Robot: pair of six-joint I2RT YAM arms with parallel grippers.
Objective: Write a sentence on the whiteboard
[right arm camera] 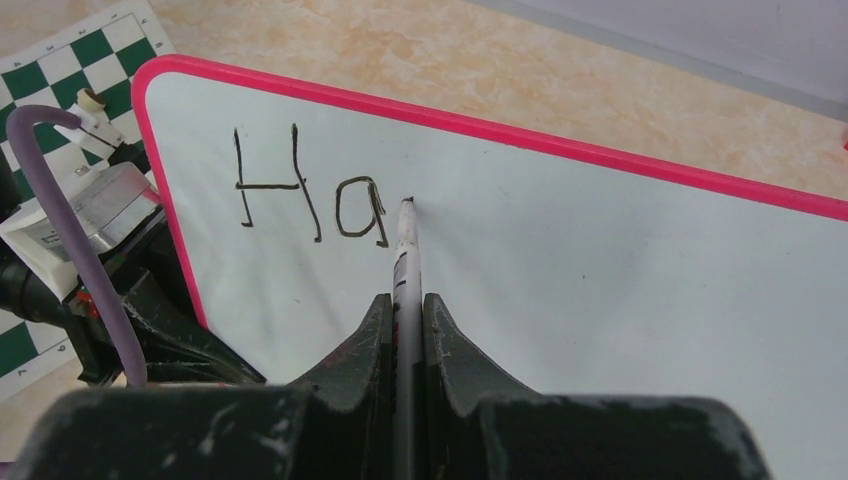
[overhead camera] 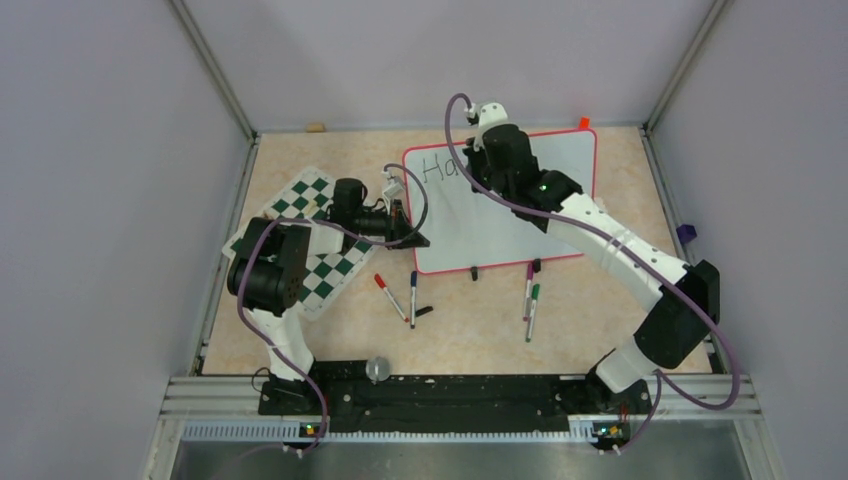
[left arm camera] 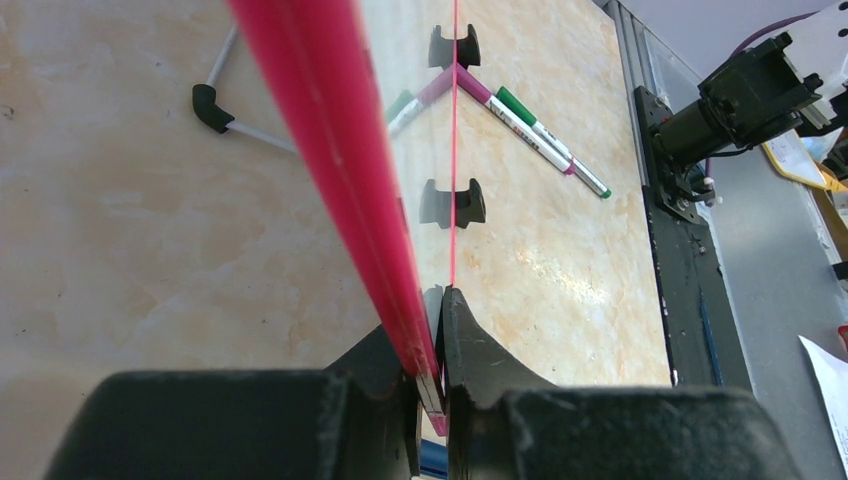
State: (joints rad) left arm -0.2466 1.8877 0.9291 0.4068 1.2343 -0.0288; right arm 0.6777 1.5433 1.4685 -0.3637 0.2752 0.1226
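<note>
- Now the whiteboard (overhead camera: 455, 235) stands tilted up on the bench (overhead camera: 470, 335) toward its far side, with its left edge near the checkered chess mat (overhead camera: 318, 188).
- Left end effector (left arm camera: 434, 305) — pinched narrow on the board's red frame at the left edge, close to the near corner.
- Right end effector (right arm camera: 405, 305) — clamped on a marker (right arm camera: 404, 250), whose tip touches the board just right of the black letters (right arm camera: 310, 190) "Ha".
- Loose markers (overhead camera: 412, 300) lie on the bench beside the board's near edge.
</note>
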